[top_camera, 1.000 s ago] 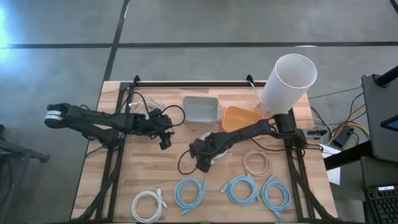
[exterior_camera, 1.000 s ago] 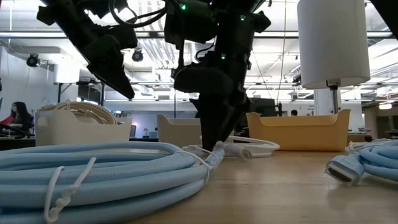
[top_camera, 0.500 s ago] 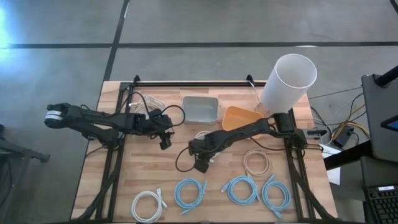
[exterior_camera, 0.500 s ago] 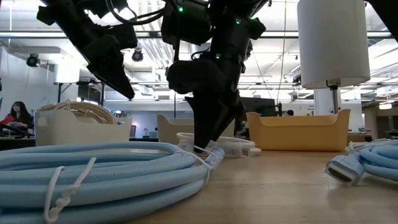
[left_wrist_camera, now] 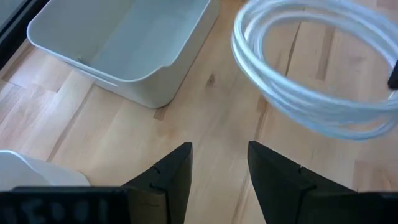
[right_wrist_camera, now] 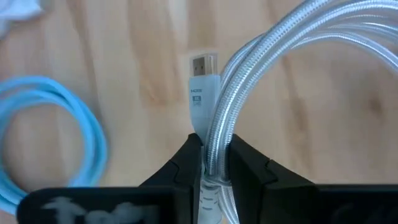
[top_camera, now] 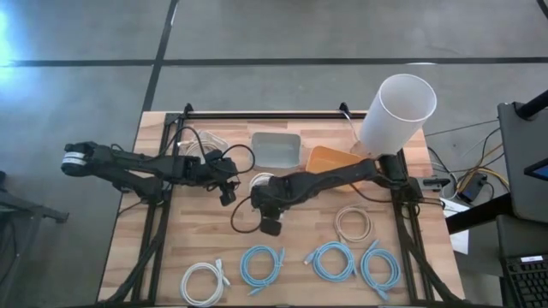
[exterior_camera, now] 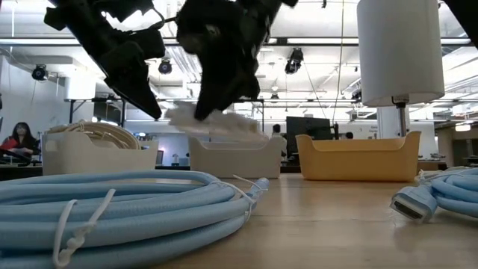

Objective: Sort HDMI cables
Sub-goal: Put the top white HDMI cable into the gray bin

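My right gripper (top_camera: pixel 264 195) is shut on a white coiled HDMI cable (top_camera: pixel 260 181), held in the air over the table's middle; the low view shows the coil (exterior_camera: pixel 216 123) well above the wood. My left gripper (top_camera: pixel 227 193) hangs open just left of it, and its wrist view shows the white coil (left_wrist_camera: pixel 311 74) ahead of its fingers. On the near part of the table lie a white coil (top_camera: pixel 204 282), three light blue coils (top_camera: pixel 261 265) (top_camera: pixel 334 261) (top_camera: pixel 379 269) and a beige coil (top_camera: pixel 353 224). My right gripper pinches several strands of the white coil's rim (right_wrist_camera: pixel 214 146) between its two fingers, right beside the cable's plug (right_wrist_camera: pixel 202 93). The fingers point down from above. The coil is lifted clear of the table and stands out past the fingertips.
At the far side stand a grey bin (top_camera: pixel 276 150), an orange bin (top_camera: pixel 330 162) and a white bin with beige cables (top_camera: pixel 201 141). A tall white cylinder (top_camera: pixel 396 107) rises at the far right. A light blue coil (right_wrist_camera: pixel 50 137) lies on the table below my right gripper.
My right gripper has shut on the white cable and risen with it, drifting toward the table's left and far edges. The coil, which lay on the table, is now lifted clear.
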You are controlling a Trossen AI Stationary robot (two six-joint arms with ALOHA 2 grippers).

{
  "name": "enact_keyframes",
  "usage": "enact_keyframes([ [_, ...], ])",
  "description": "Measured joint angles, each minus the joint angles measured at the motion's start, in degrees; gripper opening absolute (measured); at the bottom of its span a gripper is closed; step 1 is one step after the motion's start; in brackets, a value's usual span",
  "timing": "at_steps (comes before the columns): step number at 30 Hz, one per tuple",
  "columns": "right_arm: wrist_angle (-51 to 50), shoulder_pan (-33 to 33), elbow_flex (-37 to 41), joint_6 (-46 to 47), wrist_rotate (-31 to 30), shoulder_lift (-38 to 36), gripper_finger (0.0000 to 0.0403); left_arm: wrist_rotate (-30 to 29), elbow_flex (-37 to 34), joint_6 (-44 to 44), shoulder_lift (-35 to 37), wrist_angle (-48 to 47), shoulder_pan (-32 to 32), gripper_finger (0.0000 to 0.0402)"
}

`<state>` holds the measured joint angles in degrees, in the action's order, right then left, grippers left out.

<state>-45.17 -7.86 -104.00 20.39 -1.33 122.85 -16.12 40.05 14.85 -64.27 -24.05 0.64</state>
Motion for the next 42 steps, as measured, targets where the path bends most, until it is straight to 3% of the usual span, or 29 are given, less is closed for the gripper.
enact_keyframes([
  [6, -15.3, 0.1, -6.5, -2.3, -12.0, -0.1, 0.0056, 1.9, 0.0, 0.2, 0.0, 0.0, 0.0, 0.0165],
  [10, -17.7, 1.6, -9.2, -6.9, -20.0, -0.1, 0.0056, 1.9, 0.0, -0.8, 0.0, 0.0, 0.0, 0.0165],
  [17, -9.4, 9.4, -7.9, -11.8, -20.3, 0.1, 0.0056, 1.9, 0.0, -1.1, 0.0, 0.0, 0.0, 0.0165],
  [23, -0.6, 15.2, -2.1, -13.5, -17.1, 1.0, 0.0056, 1.9, 0.0, -1.1, 0.0, -0.2, 0.0, 0.0165],
  [33, 11.9, 17.8, 7.3, -14.8, -16.9, 1.0, 0.0060, 1.7, 0.0, -1.1, 0.0, -0.5, 0.0, 0.0165],
  [42, 15.5, 18.6, 11.8, -16.6, -17.2, 1.0, 0.0104, 1.7, 0.0, -1.1, 0.0, -0.5, 0.0, 0.0165],
])
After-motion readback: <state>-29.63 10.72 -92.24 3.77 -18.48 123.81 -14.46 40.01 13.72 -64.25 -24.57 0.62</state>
